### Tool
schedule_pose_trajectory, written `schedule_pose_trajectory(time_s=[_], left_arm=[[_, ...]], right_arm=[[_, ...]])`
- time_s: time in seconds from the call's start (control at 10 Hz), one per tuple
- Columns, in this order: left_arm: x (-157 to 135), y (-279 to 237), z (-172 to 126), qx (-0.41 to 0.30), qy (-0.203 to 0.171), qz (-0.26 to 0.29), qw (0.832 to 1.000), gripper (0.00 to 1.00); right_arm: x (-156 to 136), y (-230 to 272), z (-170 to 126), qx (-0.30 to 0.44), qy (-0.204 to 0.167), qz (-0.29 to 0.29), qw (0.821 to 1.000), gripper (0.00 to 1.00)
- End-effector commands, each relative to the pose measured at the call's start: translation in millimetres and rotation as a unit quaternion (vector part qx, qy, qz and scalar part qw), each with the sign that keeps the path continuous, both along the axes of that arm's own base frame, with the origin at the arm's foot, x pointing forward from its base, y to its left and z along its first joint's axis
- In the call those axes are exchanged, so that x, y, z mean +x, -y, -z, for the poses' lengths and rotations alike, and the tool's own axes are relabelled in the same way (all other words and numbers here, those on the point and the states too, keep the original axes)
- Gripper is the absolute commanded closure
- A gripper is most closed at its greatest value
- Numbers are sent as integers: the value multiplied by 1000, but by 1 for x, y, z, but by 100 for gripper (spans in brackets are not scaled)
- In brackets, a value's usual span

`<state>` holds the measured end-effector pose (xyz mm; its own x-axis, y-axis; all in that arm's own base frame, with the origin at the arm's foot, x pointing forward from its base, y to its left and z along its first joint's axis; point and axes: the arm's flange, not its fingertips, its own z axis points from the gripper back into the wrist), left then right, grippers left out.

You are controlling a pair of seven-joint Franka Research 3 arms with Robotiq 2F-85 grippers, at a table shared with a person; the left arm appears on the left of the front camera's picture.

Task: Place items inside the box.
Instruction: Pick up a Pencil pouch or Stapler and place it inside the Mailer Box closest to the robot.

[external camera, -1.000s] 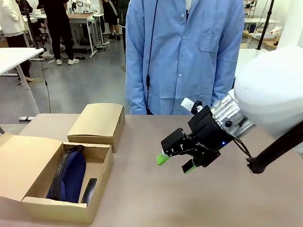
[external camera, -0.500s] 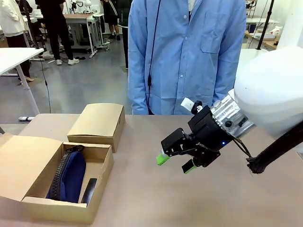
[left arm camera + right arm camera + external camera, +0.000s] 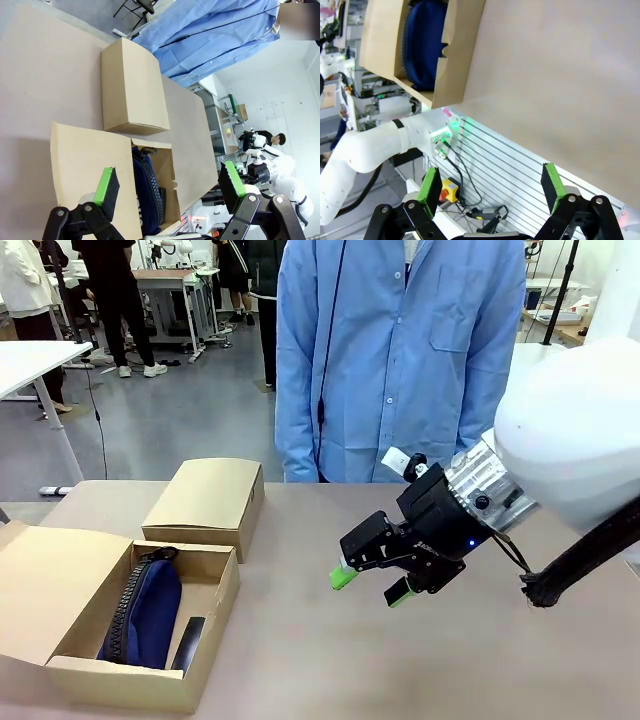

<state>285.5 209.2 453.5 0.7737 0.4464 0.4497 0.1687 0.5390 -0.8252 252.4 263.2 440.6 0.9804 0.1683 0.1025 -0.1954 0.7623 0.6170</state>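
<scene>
Brown counter (image 3: 300, 640) runs across the lower frame, person in a blue shirt (image 3: 400, 350) standing at its far edge, upper centre.

Open box (image 3: 205, 625) sits lower left, flap folded out toward the left edge. Inside: navy pouch (image 3: 145, 615) lying lengthwise, long axis running near-to-far, with a black stapler-like item (image 3: 188, 642) tucked along its right side. Closed second box (image 3: 205, 502) sits just behind the open one.

Right pincer (image 3: 370, 586) hovers centre-right above the counter, fingers spread wide, nothing between the green pads. It points down and toward picture left, so the open box lies to its left, well apart, with bare counter between.

Left pincer (image 3: 170, 187) is also spread and empty; its wrist view looks down on the open box (image 3: 172, 175) and the pouch (image 3: 147, 195), so the left arm looks nearer the box.

No loose item visible on the counter for either arm to fetch. My read: the items are already in the box, and the right pincer is withdrawing empty.
</scene>
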Motion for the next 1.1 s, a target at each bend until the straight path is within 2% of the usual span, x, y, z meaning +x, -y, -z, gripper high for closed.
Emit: schedule_pose_trajectory(time_s=[0.0,0.2,0.4,0.5,0.6,0.7,0.8,0.9,1.0], left_arm=[[0,1,1,-5,15,1,1000,0],[0,1,1,-5,15,1,1000,0],[0,1,1,-5,15,1,1000,0],[0,1,1,-5,15,1,1000,0],[0,1,1,-5,15,1,1000,0],[0,1,1,-5,15,1,1000,0],[0,1,1,-5,15,1,1000,0],[0,1,1,-5,15,1,1000,0],[0,1,1,-5,15,1,1000,0]], right_arm=[[85,92,9,209,-94,-1,973,0],[65,159,15,326,-107,70,937,0],[32,215,14,396,-134,118,901,0],[9,258,19,443,-125,160,873,0],[-15,295,28,469,-93,186,858,0],[-40,321,40,478,-44,205,853,0],[-58,328,52,451,2,213,867,0],[-62,316,58,392,15,208,896,0],[-44,288,59,271,-13,252,929,0]])
